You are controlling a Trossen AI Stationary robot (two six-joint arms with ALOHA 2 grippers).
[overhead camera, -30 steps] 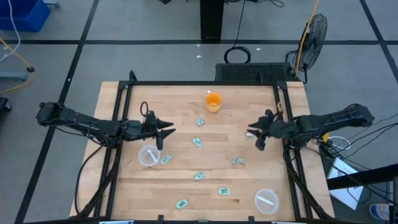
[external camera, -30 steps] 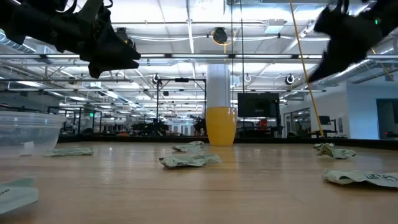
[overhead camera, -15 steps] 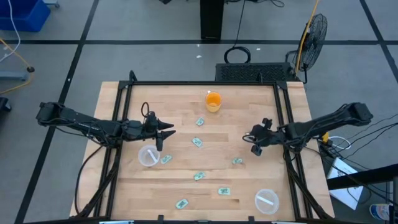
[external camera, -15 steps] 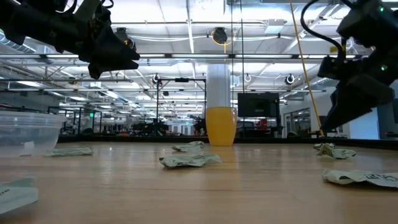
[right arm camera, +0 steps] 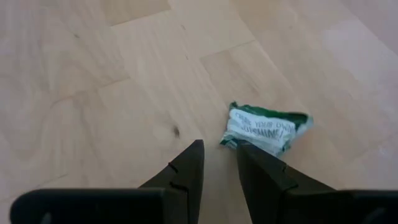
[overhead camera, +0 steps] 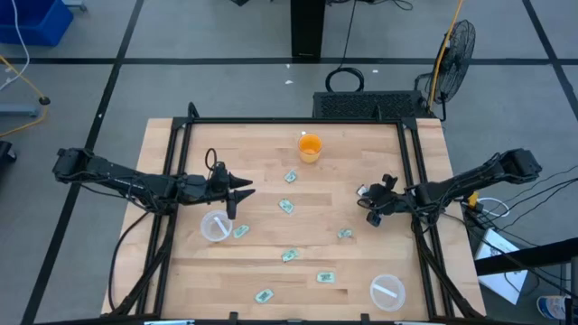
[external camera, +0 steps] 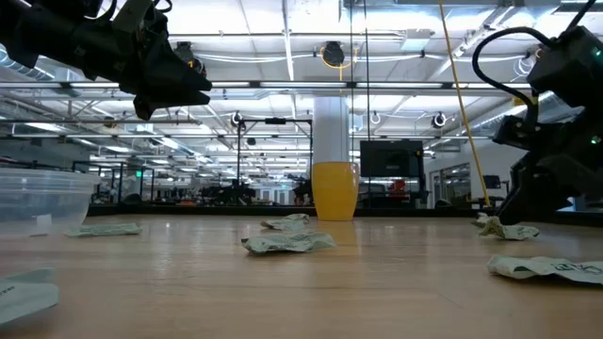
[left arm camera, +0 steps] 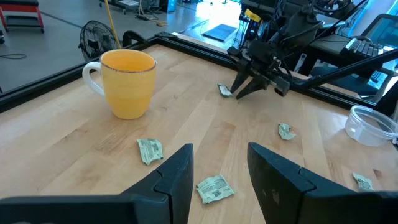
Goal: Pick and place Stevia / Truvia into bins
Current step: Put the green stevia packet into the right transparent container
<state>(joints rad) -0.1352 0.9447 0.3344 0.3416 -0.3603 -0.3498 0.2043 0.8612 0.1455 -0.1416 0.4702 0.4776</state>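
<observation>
- Green-and-white Stevia packet (right arm camera: 266,129) lay on the desk (overhead camera: 271,162) just ahead of the right hand (right arm camera: 219,163), fingers narrowly spread.
- Dropped from above within the last second, likely about to grasp.
- Left hand (overhead camera: 242,191) hovered spread above one bin (overhead camera: 215,226).
- Counted: eight packets, two bins, one orange mug (overhead camera: 310,147).

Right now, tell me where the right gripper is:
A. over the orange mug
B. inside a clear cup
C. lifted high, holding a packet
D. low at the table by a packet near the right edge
D: the right gripper is down at the table, its fingers just short of a green-and-white packet lying on the wood.
</observation>
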